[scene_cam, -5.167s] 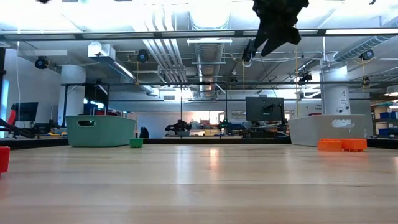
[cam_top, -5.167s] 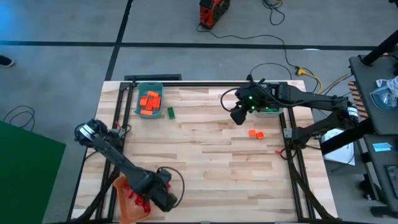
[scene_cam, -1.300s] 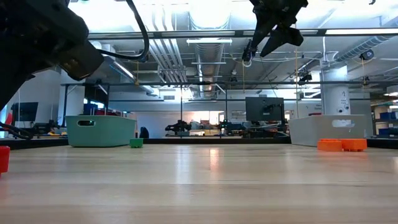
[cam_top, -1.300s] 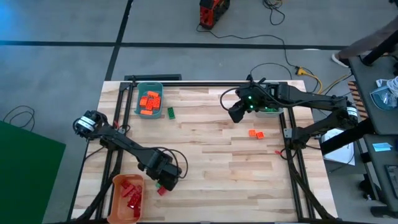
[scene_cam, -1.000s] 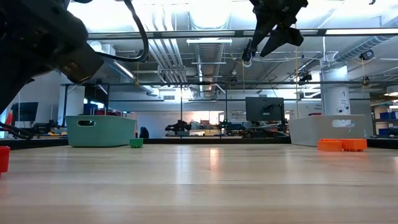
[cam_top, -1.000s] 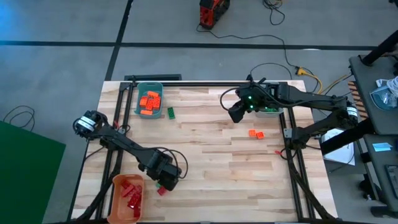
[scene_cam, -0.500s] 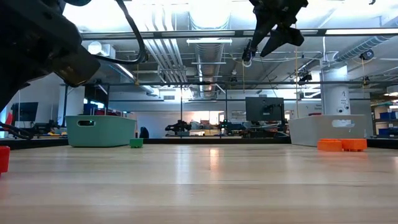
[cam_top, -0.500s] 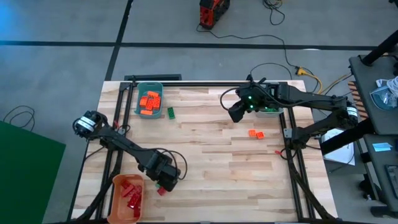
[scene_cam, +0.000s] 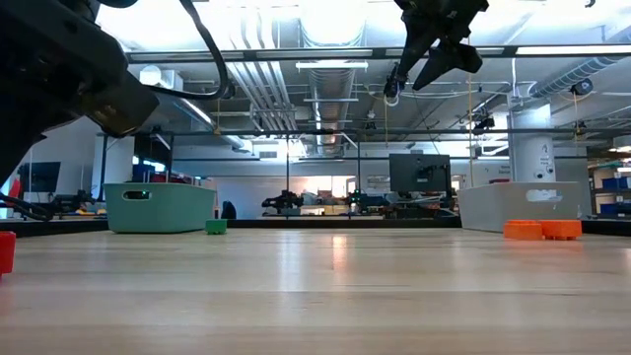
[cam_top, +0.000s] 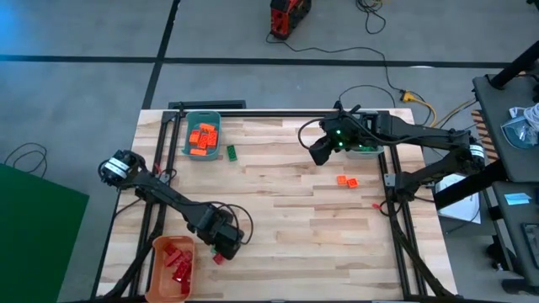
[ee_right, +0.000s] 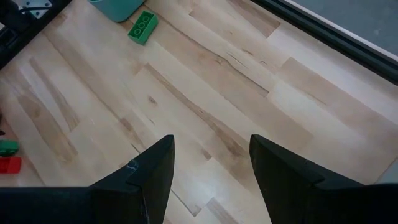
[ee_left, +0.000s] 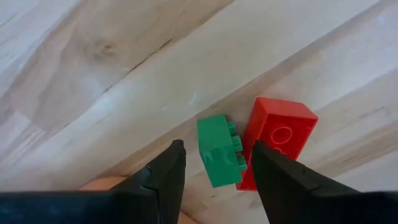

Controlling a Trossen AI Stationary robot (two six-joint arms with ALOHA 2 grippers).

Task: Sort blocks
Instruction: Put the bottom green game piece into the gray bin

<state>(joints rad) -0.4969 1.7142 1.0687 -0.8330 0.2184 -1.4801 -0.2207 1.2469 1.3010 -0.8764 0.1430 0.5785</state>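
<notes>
The left hand (ee_left: 214, 163) hangs low over the near-left part of the worktop (cam_top: 286, 219), its fingers (ee_left: 166, 171) spread apart and holding nothing. Between and just beyond them lies a green block (ee_left: 219, 151), tilted, touching a red block (ee_left: 277, 137) beside it. In the high view this hand (cam_top: 226, 244) is just beside the orange bin (cam_top: 160, 282), which holds red blocks (cam_top: 177, 259). The right hand (cam_top: 318, 151) hovers high over the far right of the worktop, fingers (ee_right: 152, 171) wide apart and empty. Two orange blocks (cam_top: 346, 180) lie on the wood near it. At the far left, the teal bin (cam_top: 187, 126) holds orange blocks (cam_top: 202, 137), with another green block (cam_top: 231, 152) just beside it.
</notes>
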